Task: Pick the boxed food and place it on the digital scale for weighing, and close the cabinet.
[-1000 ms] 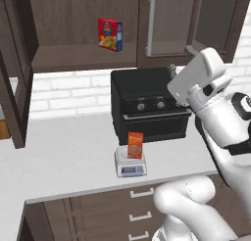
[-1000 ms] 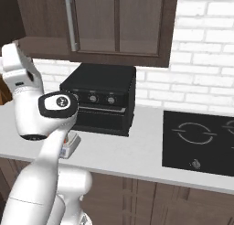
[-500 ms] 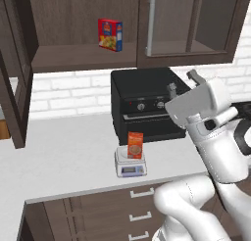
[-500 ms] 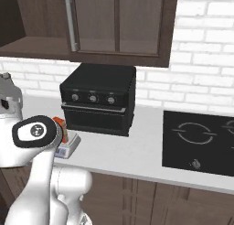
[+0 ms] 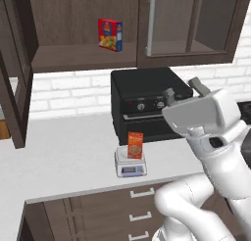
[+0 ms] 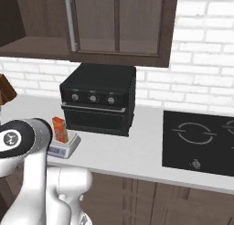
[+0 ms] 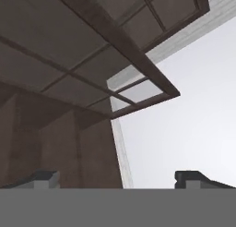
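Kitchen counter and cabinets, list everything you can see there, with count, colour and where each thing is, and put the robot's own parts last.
boxed food: one, orange-red, standing upright on the digital scale.
digital scale: one, white-grey, on the counter in front of the oven.
cabinet: one, dark brown, on the wall above the counter; its left door stands open.
red-and-blue box: one, on the open cabinet shelf.
oven: one, black, on the counter against the brick wall.
cooktop: one, black, set in the counter right of the oven.
drawers: brown with white handles, below the counter.
counter: one, pale grey.
gripper: one, white with dark fingers, open, empty, raised in front of the oven.
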